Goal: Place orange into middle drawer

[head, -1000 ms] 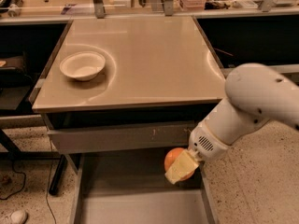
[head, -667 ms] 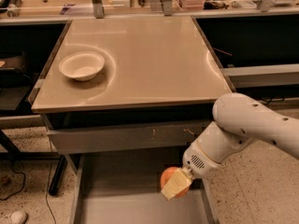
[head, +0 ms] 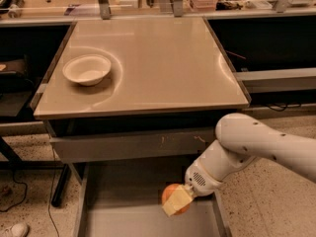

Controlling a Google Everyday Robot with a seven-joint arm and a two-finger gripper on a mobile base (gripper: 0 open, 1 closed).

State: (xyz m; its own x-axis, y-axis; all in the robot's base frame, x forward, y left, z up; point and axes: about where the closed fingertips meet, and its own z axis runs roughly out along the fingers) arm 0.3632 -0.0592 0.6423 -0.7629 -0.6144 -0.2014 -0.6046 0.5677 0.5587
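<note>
The orange (head: pixel 169 194) is gripped between the 2 fingers of the gripper (head: pixel 177 205), which are closed on it, still well above the floor of the open middle drawer (head: pixel 123 220) — the carry is judged nearly done; only lowering and release are left

- One table (head: pixel 163 68).
- One white bowl (head: pixel 87 69), on the table's left side.
- Two drawers under the table: a closed upper drawer (head: pixel 123 144) and the pulled-out middle drawer (head: pixel 123 206).
- One orange (head: pixel 170 193), below the table's front edge, over the middle drawer.
- One gripper (head: pixel 177 202), clasping the orange there.
</note>
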